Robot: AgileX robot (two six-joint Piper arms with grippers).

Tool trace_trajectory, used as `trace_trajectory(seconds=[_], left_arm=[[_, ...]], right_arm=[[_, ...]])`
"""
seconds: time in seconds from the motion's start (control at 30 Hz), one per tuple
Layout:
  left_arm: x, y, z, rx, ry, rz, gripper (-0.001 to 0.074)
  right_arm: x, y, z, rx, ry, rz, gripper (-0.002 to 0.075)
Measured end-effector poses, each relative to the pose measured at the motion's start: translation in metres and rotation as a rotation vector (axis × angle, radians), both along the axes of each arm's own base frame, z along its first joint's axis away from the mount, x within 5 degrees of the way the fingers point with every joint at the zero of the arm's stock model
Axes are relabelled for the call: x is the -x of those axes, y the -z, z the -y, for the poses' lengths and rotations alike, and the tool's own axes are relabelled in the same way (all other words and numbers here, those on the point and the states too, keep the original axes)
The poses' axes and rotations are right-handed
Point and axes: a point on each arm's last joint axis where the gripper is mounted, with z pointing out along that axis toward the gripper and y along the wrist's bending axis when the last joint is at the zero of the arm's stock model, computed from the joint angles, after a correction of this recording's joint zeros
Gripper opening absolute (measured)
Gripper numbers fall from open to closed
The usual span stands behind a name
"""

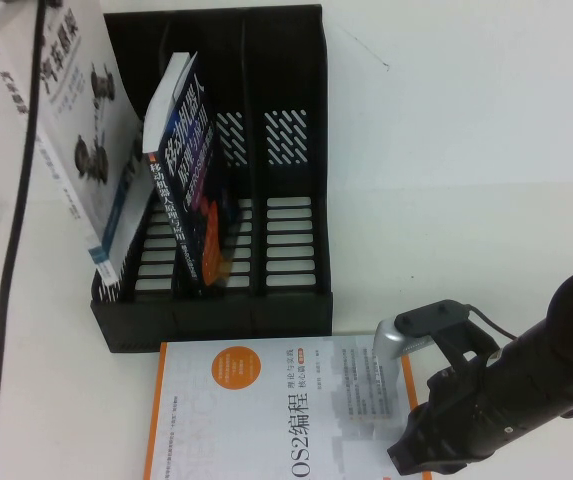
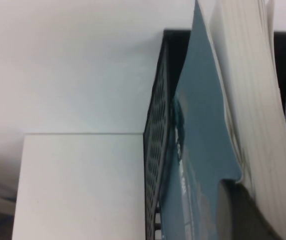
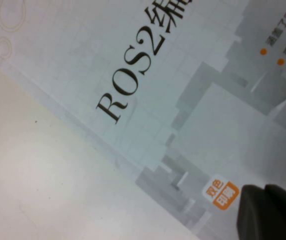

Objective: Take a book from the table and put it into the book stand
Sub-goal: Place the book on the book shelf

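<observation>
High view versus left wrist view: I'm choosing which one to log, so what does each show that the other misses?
Only the high view shows the book's cover, the dark blue book, the orange-bordered book and the right gripper over it. Only the left wrist view shows the book's page edges and the table's far edge. Both show the book entering the book stand. The left gripper's fingers show only in the left wrist view.
</observation>
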Motion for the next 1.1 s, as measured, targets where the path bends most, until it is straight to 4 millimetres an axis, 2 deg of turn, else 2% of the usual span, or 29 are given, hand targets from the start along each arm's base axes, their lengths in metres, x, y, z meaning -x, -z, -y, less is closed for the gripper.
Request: trace_trajectory(seconds=[0.23,0.3,0.53,0.77,1.1], left_arm=[[-0.025,0.028,0.005,-0.004,-0.001,-0.07,0.013],[-0.028,0.031,0.006,0.001,0.002,-0.063,0.013],[-0.036,0.035,0.009,0.009,0.013,-0.038,0.0167],[-0.042,0.026,0.01,0.042,0.01,0.069,0.0183],[-0.041,0.028,0.01,0.042,0.008,0.051,0.0187]], right_arm=[[0.0,0.0,0.0,0.0,0.0,0.0,-0.0001],[0.0,0.0,0.0,0.0,0.0,0.0,-0.0001],[0.002,0.0,0.0,0.0,-0.011,-0.019,-0.0001],[0.004,-0.001,0.0,-0.002,-0.024,-0.038,-0.0001],[0.008,-0.013,0.001,-0.023,-0.032,-0.017,-0.0001]])
